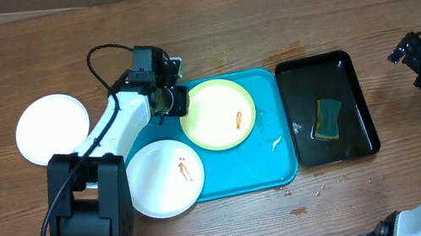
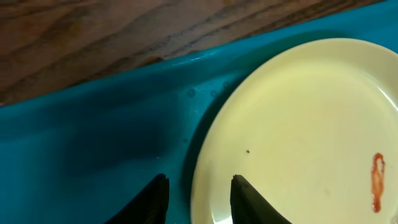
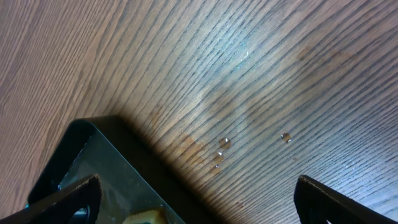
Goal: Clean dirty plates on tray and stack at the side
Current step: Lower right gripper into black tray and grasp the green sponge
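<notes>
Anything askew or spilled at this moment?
Yes. The smeared white plate overhangs the lower-left rim of the blue tray, partly over the table. Water drops lie on the table beside the black tray.

A robotics lab bench is indicated, staged as a washing-up station: two cabled robot arms (image 1: pixel 102 136) are mounted at a wood-grain worktop (image 1: pixel 202 16), on which a cyan tray (image 1: pixel 268 95), plates (image 1: pixel 52 127) and a sponge (image 1: pixel 329 118) in a black tray (image 1: pixel 312 59) are set.
</notes>
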Controlling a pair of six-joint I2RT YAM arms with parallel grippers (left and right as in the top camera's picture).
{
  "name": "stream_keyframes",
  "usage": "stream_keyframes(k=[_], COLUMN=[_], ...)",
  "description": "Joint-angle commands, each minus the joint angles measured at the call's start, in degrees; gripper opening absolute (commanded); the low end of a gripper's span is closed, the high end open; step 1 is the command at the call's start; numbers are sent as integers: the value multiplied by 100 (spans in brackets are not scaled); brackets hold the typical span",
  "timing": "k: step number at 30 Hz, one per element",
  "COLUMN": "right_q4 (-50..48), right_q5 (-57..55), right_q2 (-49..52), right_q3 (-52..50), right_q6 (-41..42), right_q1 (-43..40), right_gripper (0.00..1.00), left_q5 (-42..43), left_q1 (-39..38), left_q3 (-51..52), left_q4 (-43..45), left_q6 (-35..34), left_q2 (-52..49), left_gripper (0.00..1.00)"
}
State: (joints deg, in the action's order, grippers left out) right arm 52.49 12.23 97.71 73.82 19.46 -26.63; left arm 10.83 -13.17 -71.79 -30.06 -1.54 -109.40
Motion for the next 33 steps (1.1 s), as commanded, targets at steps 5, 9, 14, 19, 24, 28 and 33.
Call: stream_keyframes(k=[5, 9, 14, 19, 24, 28, 33], right_q4=[-24, -24, -24, -24, -24, 160, 654], right_q5=[31, 31, 31, 31, 31, 573, 2013], right_q2=[2, 2, 2, 2, 2, 2, -15], right_q3=[105, 105, 105, 105, 105, 105, 179], right_q6=[9, 9, 9, 9, 9, 50, -586], right_q1=[-11, -11, -11, -11, -11, -11, 70], right_gripper=[100, 100, 100, 100, 100, 100, 68], left_q5=[-195, -197, -179, -153, 155, 426, 409], left_q1=[-83, -140, -249, -374, -450, -450, -448], left_q3=[297, 435, 463, 461, 461, 461, 452], left_q4=[164, 214, 153, 157, 149, 116, 173], left_q6=[-111, -240, -501, -1023, -1097, -1281, -1517], left_q2=[0, 0, 0, 0, 2, 2, 2], left_gripper=[34, 32, 26, 14, 13, 15, 31])
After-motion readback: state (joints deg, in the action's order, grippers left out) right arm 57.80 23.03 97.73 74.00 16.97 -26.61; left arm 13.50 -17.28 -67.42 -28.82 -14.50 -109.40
